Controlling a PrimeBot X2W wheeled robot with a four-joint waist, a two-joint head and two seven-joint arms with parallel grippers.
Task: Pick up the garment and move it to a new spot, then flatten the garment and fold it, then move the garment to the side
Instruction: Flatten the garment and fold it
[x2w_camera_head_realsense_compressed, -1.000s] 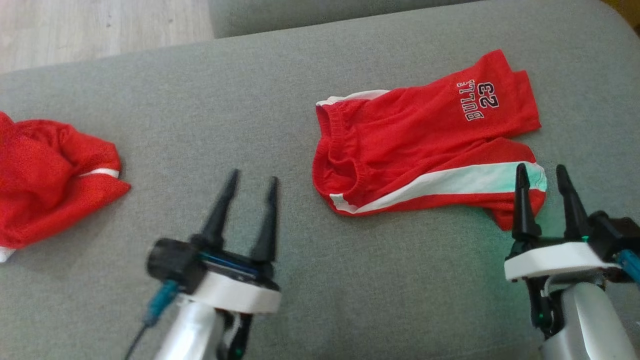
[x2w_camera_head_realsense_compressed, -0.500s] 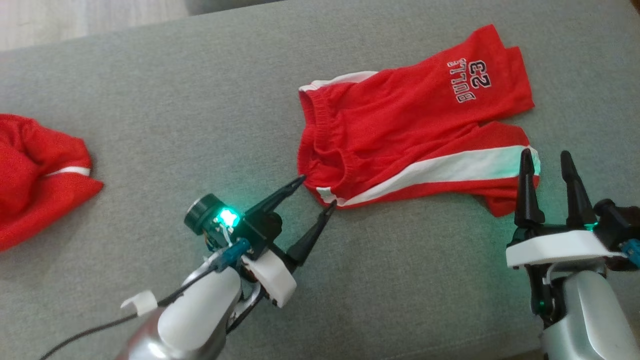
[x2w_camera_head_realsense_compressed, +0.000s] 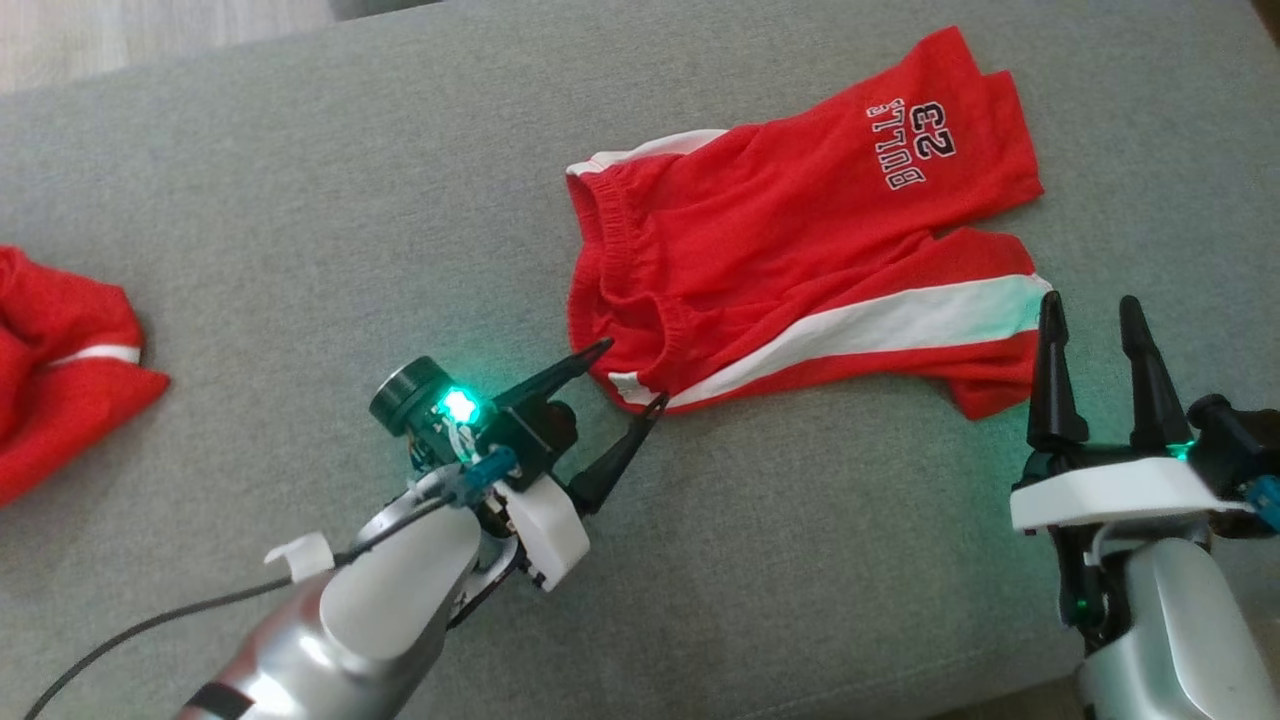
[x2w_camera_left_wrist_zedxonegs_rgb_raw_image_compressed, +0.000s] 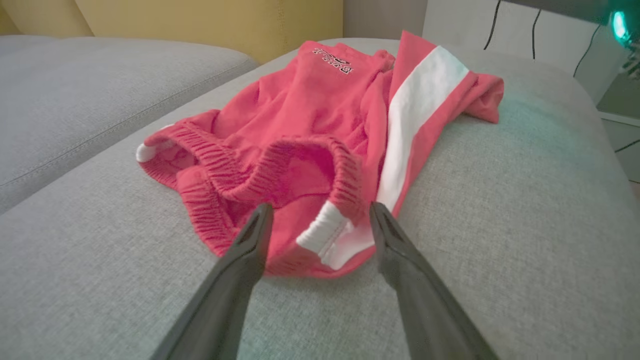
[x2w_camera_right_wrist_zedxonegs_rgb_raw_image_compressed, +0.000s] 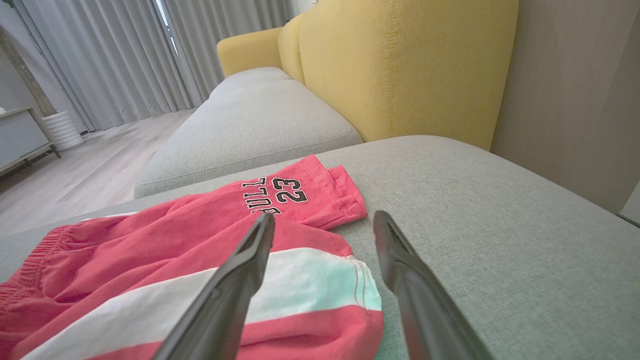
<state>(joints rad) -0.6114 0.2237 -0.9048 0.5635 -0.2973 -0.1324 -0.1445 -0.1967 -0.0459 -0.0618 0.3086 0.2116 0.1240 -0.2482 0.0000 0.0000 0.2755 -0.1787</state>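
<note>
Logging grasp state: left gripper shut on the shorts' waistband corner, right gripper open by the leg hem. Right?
No: the left gripper is open, not shut, straddling the waistband corner of the shorts, per the left wrist view. The right gripper is open by the leg hem, as stated.

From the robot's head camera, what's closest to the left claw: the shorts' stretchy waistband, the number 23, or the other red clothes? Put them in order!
Starting from the left claw:
1. Stretchy waistband: its bottom corner sits right at the open fingertips.
2. Number 23: farther up, to the right.
3. Other red clothes: far off to the left.
</note>
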